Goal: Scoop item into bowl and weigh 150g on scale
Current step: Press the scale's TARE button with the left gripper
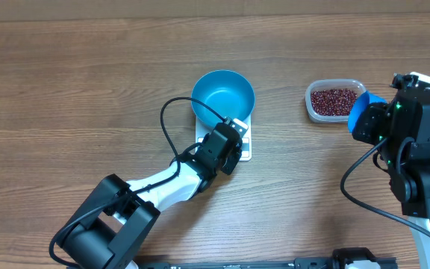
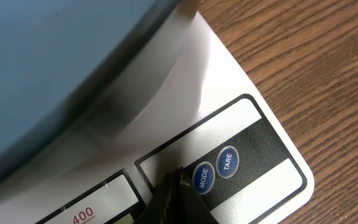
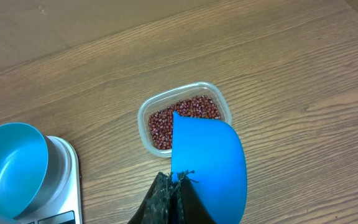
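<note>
Beans (image 1: pixel 333 98) all sat in the clear tub (image 1: pixel 307 99) at upper right of the overhead frame, well apart from the bowl. None in the bowl (image 1: pixel 223 93) yet as far as I could see; its blue inside looked bare. The bowl sat on the scale (image 1: pixel 246 142) at frame centre, covering most of the platform. That made sense: the empty bowl goes on first so its weight can be cancelled.

Left gripper (image 2: pixel 174 186) was clenched, holding nothing, tip down on the scale's front strip right at the MODE button (image 2: pixel 202 177), with the TARE button (image 2: pixel 227 162) just beside it. My read: closed fingers used as a poker for a button press. I couldn't tell if it was actually touching.

Right gripper (image 3: pixel 174 186) was clamped on the blue scoop (image 3: pixel 209 155), hovering at the tub's near edge in the wrist view. It looked staged for the first dip, not yet in the beans.

Orientation: the scoop's long axis ran from the fingers up-frame toward the tub, open end leading. The tub's long axis ran left-right in the overhead view. The scale's button strip faced the bottom of that frame, slightly skewed.
</note>
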Robot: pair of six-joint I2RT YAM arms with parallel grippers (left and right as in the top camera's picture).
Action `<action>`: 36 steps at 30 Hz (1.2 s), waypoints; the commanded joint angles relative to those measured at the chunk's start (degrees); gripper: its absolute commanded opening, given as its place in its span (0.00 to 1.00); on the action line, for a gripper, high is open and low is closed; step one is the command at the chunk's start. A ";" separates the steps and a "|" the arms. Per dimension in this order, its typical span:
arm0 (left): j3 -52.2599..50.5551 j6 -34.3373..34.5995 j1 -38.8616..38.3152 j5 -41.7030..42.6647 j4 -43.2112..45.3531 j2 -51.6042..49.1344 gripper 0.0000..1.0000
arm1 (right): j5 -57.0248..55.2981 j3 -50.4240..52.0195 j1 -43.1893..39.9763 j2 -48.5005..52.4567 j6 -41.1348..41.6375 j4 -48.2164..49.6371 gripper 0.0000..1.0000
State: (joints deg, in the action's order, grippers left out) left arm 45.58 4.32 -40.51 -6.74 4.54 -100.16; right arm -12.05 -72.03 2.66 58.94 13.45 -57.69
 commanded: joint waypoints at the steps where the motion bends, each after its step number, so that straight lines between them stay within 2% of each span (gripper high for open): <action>1: 0.96 0.39 0.00 -1.57 0.04 -0.85 0.04 | -0.76 -1.44 -0.07 -0.31 -0.02 0.26 0.04; 36: 0.96 0.44 0.00 -0.90 0.15 -2.86 0.04 | -0.74 -1.44 -0.07 -0.31 0.00 -0.28 0.04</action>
State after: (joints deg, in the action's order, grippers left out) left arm 46.35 4.32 -40.51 -7.14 5.56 -101.23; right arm -12.05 -72.03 2.66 58.94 13.45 -58.15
